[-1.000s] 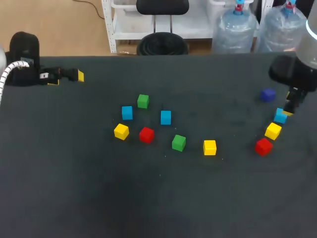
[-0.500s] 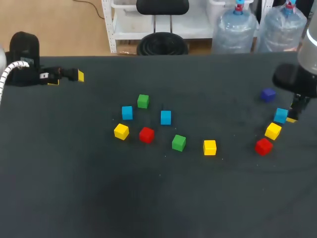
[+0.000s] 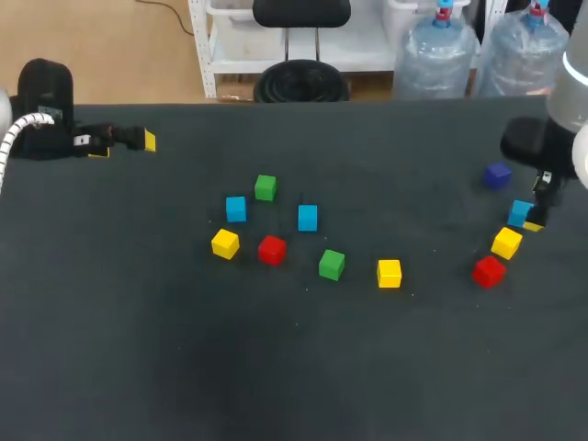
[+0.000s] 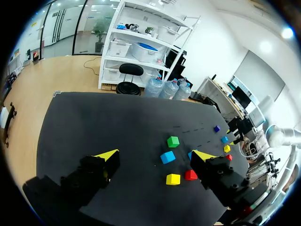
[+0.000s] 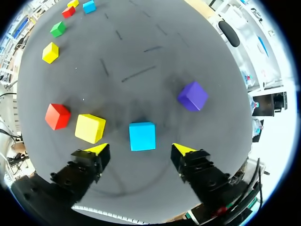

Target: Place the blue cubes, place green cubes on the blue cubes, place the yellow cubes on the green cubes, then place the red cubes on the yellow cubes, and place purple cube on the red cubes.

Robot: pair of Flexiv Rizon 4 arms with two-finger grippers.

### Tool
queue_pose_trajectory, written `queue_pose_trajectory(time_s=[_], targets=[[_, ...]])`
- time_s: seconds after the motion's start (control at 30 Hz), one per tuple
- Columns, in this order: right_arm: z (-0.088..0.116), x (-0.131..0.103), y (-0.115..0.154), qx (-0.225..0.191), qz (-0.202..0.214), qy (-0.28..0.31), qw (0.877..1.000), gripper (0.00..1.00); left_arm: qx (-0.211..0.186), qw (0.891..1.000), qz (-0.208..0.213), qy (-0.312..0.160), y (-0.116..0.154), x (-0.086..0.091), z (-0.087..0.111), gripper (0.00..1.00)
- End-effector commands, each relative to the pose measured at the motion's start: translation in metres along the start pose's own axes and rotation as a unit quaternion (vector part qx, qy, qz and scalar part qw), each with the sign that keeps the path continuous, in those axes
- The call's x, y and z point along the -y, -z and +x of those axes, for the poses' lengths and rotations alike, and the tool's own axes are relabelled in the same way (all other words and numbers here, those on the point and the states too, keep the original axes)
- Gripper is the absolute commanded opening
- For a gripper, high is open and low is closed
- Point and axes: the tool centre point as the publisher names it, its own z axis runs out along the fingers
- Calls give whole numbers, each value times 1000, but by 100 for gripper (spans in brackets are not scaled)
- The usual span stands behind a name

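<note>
Across the dark table (image 3: 276,367) I count three yellow cubes (image 3: 390,273), two red cubes (image 3: 272,249), two green cubes (image 3: 332,265), three blue cubes (image 3: 308,218) and one purple cube (image 3: 497,175). Most sit mid-frame. A red, a yellow, a blue and the purple run up the right edge. My right pincer (image 5: 139,149) hangs spread wide there, that blue one lying untouched between its tips. My left pincer (image 3: 124,145), upper left, is spread too, holding nothing.
</note>
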Motion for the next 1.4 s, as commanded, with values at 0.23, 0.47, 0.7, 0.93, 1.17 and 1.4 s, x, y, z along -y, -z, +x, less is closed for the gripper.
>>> queue_pose_trajectory(time_s=[0.23, 0.47, 0.7, 0.93, 1.17, 1.4], targets=[[-2, 9, -9, 5, -11, 17, 1000, 56, 2, 1000, 2, 0, -1, -1, 0, 100], [-5, 10, -10, 8, -17, 34, 999, 49, 2, 1000, 2, 0, -1, -1, 0, 100], [-8, 6, -13, 8, -25, 48, 999, 48, 2, 1000, 2, 0, -1, -1, 0, 100], [-9, 3, -15, 8, -29, 57, 998, 48, 2, 1000, 2, 0, -1, -1, 0, 100], [-8, 1, -18, 7, -31, 60, 998, 48, 2, 1000, 2, 0, -1, -1, 0, 100], [-5, 0, -20, 4, -33, 62, 998, 48, 2, 1000, 2, 0, -1, -1, 0, 100]])
